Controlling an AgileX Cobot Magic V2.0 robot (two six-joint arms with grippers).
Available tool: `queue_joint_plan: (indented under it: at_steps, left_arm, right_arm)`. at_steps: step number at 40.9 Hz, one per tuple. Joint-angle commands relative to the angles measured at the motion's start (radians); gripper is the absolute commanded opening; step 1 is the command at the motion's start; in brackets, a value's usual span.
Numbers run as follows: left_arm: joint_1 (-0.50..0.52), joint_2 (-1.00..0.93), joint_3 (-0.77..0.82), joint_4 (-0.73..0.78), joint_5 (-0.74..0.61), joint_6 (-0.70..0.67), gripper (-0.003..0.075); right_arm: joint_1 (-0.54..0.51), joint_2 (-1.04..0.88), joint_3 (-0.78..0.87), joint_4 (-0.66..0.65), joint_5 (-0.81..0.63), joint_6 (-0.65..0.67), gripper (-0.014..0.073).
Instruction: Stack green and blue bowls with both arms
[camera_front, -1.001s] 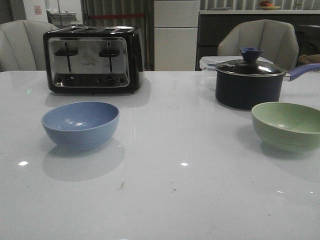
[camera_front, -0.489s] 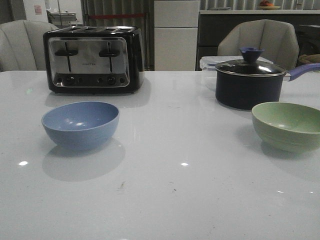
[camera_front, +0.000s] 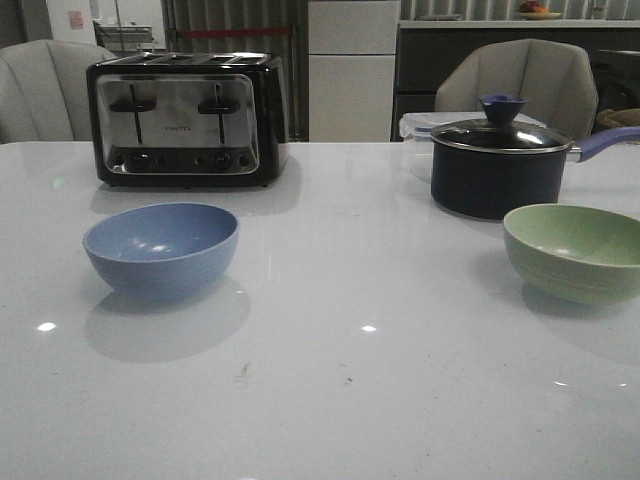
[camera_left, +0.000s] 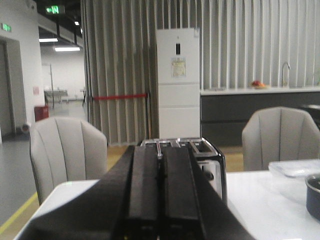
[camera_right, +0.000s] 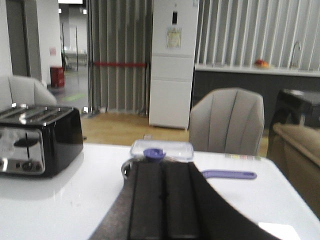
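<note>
The dusty blue bowl (camera_front: 161, 249) stands upright on the white table at the left in the front view. The pale green bowl (camera_front: 577, 252) stands upright at the right edge, in front of the dark saucepan. The bowls are far apart and both look empty. Neither arm shows in the front view. My left gripper (camera_left: 160, 149) is shut and empty, held level and pointing at the toaster. My right gripper (camera_right: 164, 165) is shut and empty, pointing at the saucepan. Neither bowl shows in the wrist views.
A black and silver toaster (camera_front: 186, 118) stands at the back left. A dark lidded saucepan (camera_front: 500, 166) with a purple handle (camera_front: 608, 142) stands at the back right, a clear plastic box (camera_right: 162, 148) behind it. Chairs stand beyond the table's far edge.
</note>
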Motion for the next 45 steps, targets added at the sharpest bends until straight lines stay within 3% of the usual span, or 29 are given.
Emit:
queue_joint_plan:
  at_steps: [1,11,31,33,41,45]
  left_arm:
    - [-0.008,0.097,-0.116,-0.005,0.058,-0.009,0.0093]
    - [-0.008,0.258,-0.174,-0.005,0.223,-0.009,0.0093]
    - [-0.008,0.399,-0.061,-0.005,0.260,-0.009,0.0109]
    - [-0.008,0.403,-0.057,-0.005,0.260,-0.009,0.0158]
    - [-0.008,0.421,-0.057,-0.005,0.248,-0.009,0.0515]
    - [-0.008,0.421,-0.057,-0.005,0.248,-0.009,0.0542]
  right_arm:
    - [-0.005,0.107,-0.106,-0.006,0.038,0.001,0.0057]
    - [-0.005,0.303,-0.148,-0.007,0.214,0.001,0.0057]
    - [-0.005,0.572,-0.147,-0.009,0.301,0.001,0.0073]
    - [-0.005,0.599,-0.147,-0.009,0.304,0.001,0.0133]
    - [-0.005,0.700,-0.148,-0.009,0.285,0.001,0.0469]
    - [-0.007,0.773,-0.159,-0.009,0.269,0.005,0.0524]
